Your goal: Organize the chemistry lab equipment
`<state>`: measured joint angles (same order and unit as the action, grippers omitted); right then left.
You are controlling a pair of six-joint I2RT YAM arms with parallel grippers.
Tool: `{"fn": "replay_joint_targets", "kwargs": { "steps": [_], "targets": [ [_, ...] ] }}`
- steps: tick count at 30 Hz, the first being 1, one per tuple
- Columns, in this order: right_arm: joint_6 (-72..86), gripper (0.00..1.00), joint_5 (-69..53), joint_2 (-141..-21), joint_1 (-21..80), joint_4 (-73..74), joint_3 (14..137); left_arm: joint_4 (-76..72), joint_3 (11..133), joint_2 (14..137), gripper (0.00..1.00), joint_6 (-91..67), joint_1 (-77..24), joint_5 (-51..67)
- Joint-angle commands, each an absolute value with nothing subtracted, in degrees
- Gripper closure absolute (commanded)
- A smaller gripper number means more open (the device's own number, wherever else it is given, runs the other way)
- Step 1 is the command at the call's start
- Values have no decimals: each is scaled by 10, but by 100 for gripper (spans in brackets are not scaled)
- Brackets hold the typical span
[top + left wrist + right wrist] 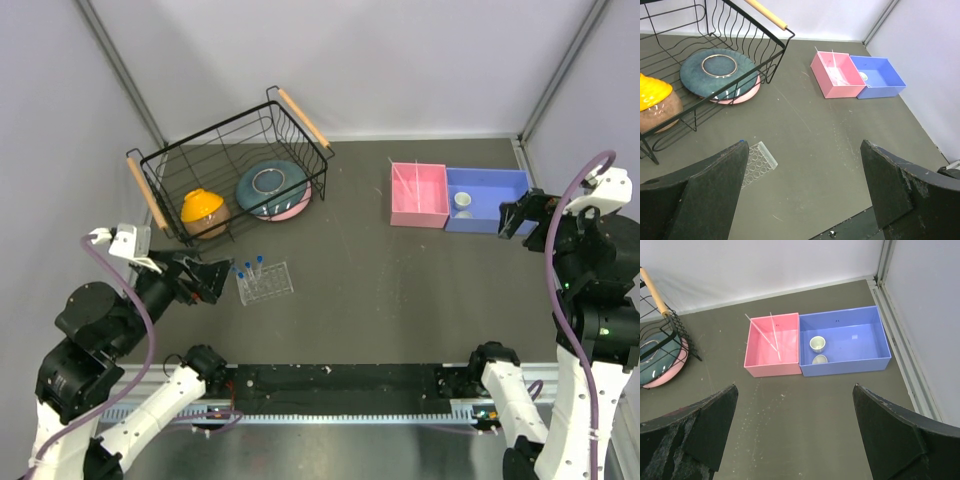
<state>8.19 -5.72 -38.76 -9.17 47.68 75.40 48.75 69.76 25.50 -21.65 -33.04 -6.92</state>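
A clear flat tube rack point(265, 282) lies on the table left of centre, with three blue-capped clear tubes point(250, 267) standing in its left part. In the left wrist view only a corner of the rack point(759, 162) shows beside the left finger. Thin clear rods point(771, 336) lie in the pink box point(418, 194). Two small white cups point(817, 344) sit in the blue box point(487, 200). My left gripper point(208, 281) is open and empty just left of the rack. My right gripper point(517, 216) is open and empty at the blue box's right end.
A black wire basket point(228, 165) with wooden handles stands at the back left, holding an orange bowl point(204, 211) and a teal-pink bowl point(272, 189). White walls close in the table at the back and sides. A black rail point(340, 385) runs along the near edge.
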Motion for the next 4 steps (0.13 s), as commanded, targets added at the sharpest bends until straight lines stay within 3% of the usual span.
{"fn": "replay_joint_targets", "kwargs": {
  "steps": [1, 4],
  "targets": [
    [91, 1, -61, -388, -99, 463, 764, 468, 693, 247, 1, -221, -328, -79],
    [91, 1, -65, -387, -100, 463, 764, 473, 692, 246, 1, -219, -328, -82]
  ]
}}
